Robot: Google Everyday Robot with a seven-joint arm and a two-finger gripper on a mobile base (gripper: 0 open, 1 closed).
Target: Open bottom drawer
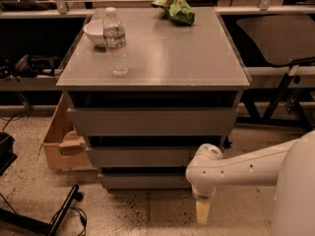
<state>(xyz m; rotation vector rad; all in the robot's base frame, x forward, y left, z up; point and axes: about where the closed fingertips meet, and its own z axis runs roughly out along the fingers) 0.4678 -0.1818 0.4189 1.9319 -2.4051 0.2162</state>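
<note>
Gripper (202,212) hanging low over floor, pointing down, just right of bottom drawer (142,181) front; cannot tell its opening.

Dim warm light, speckled terrazzo floor (147,213). Cardboard box (63,149) on floor below tabletop (172,53) left edge. Black cables (59,218) on floor past front left corner. Dark chair (275,38) beyond right edge. Metal rail (29,14) along back edge. Gripper (202,211) low by floor, below front edge toward right corner
</note>
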